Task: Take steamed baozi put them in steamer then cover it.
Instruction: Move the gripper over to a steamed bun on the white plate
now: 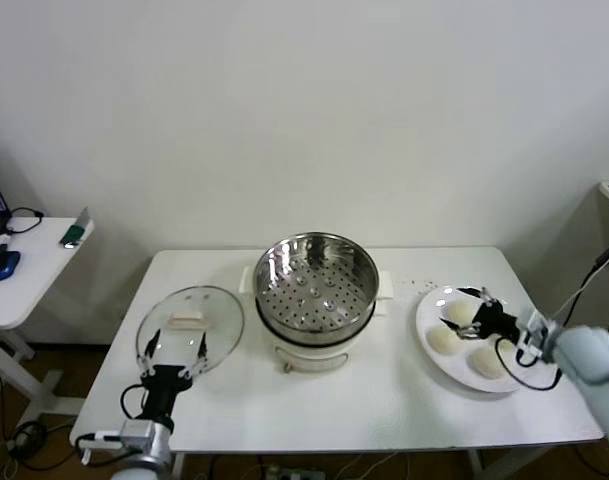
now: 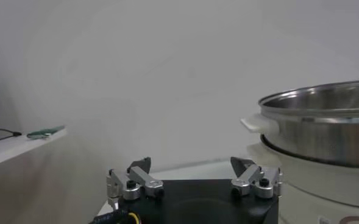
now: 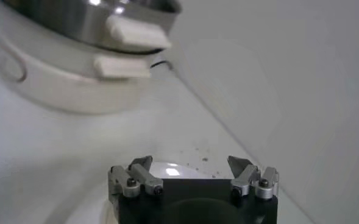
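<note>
The right gripper (image 1: 481, 312), its fingers spread apart, hovers over the steamed baozi (image 1: 443, 341) on the plate (image 1: 431, 360). The left gripper (image 1: 174, 350), also spread wide, waits beside the cover (image 1: 190, 325); the steamer (image 1: 315, 285) stands between both.

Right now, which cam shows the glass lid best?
Head view: the whole glass lid lies flat on the table, left of the steamer, behind the left gripper. Neither wrist view shows the lid at all.
</note>
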Robot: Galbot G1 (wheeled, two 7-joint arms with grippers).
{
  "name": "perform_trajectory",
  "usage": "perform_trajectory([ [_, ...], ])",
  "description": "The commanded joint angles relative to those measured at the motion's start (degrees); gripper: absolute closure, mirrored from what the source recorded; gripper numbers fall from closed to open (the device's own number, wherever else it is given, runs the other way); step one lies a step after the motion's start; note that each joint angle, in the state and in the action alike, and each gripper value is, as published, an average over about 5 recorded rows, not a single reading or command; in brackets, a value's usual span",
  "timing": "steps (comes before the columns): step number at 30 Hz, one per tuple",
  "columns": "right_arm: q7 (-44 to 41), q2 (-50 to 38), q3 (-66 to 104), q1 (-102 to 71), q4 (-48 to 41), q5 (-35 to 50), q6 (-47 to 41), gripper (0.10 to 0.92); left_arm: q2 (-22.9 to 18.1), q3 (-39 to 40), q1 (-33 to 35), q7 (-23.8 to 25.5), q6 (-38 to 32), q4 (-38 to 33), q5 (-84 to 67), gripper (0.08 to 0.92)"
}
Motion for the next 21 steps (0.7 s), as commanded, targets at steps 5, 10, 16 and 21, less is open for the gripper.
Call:
perform_trajectory([
  [5,-17.9,2.6,-40.1,39.2,-24.7,-12.1,8.1,0.203,0.2,-0.2,0.0,-0.3,0.5,0.0,-0.1,0.177],
  [10,-18.0,8.2,-44.7,42.4,-30.9,-14.1,9.7,0.203,0.4,-0.5,-0.1,-0.4,0.7,0.1,-0.1,0.177],
  [16,-17.6,14.5,-46.1,43.2,-38.1,-16.6,11.0,0.203,0.5,-0.8,0.0,-0.6,0.9,0.2,-0.2,0.177],
  [21,-16.8,17.6,-46.7,42.2,-40.8,-18.4,11.6,0.203,0.3,-1.0,0.2,-0.6,0.9,0.4,-0.1,0.177],
])
